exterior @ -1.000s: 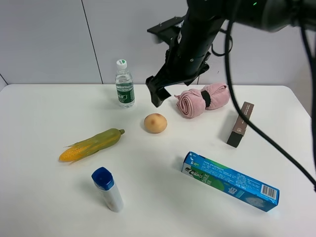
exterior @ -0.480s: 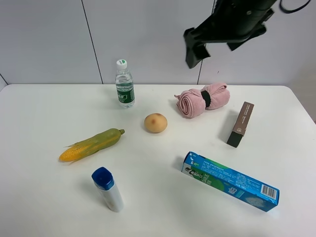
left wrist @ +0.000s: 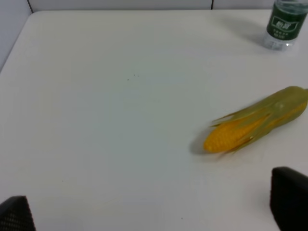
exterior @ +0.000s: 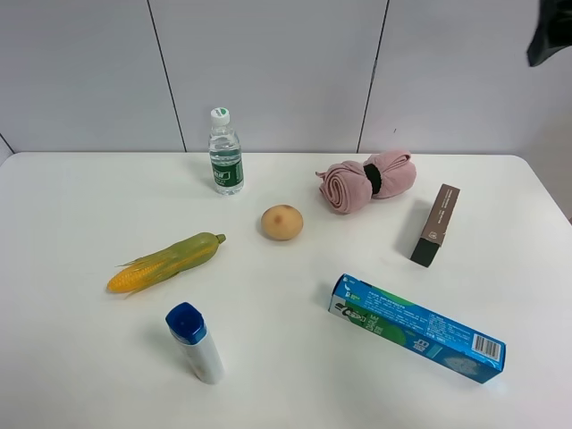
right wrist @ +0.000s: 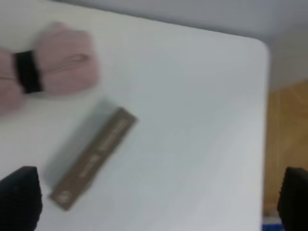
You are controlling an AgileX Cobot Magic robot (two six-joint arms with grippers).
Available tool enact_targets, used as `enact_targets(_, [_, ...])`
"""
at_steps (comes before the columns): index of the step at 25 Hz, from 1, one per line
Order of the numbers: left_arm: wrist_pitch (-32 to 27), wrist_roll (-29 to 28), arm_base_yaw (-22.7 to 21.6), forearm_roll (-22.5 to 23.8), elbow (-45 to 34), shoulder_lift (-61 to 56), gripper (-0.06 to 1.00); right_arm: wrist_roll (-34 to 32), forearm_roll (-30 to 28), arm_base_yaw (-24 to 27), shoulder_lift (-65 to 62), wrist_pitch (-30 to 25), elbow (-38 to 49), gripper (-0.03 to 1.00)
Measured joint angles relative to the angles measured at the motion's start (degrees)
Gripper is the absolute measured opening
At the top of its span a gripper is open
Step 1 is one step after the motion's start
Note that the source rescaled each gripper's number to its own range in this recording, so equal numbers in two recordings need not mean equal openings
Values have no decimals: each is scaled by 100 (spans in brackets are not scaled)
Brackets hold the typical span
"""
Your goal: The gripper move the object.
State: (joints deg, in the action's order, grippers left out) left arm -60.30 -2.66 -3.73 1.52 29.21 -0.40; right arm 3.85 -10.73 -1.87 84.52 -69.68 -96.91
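Note:
The object [exterior: 281,222], a small tan-yellow oval with a pinkish spot, lies alone on the white table [exterior: 80,357] near the middle, touched by nothing. A black piece of the right arm [exterior: 549,34] shows only at the top right corner of the exterior view, high and far from the object. In the right wrist view the right gripper [right wrist: 156,199] is open and empty above the table's far right corner. In the left wrist view the left gripper [left wrist: 153,209] is open and empty, near the corn cob [left wrist: 257,124]. The object is out of both wrist views.
A water bottle [exterior: 225,153] stands at the back. A rolled pink towel [exterior: 365,180] and a brown box [exterior: 435,224] lie to the right, a corn cob [exterior: 166,261] to the left. A blue-capped white bottle [exterior: 195,343] and a blue box [exterior: 416,327] lie in front.
The right arm has swung up and to the right, away from above the object, and has almost left the exterior view. The object and the other things have not moved.

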Motion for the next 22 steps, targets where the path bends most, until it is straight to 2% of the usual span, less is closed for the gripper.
enact_targets(2, [0,0,0,0,0,0,100,40,22,332,-221,-3,132,100])
enact_targets(5, [0,0,0,0,0,0,100,81,22,565,-668,-3,481,100])
enact_targets(14, [0,0,0,0,0,0,100,118,171,578,-2921,-3,2570,100])
enact_targets(22, [0,0,0,0,0,0,100,93,171,588,-5979,-18,4553,100])
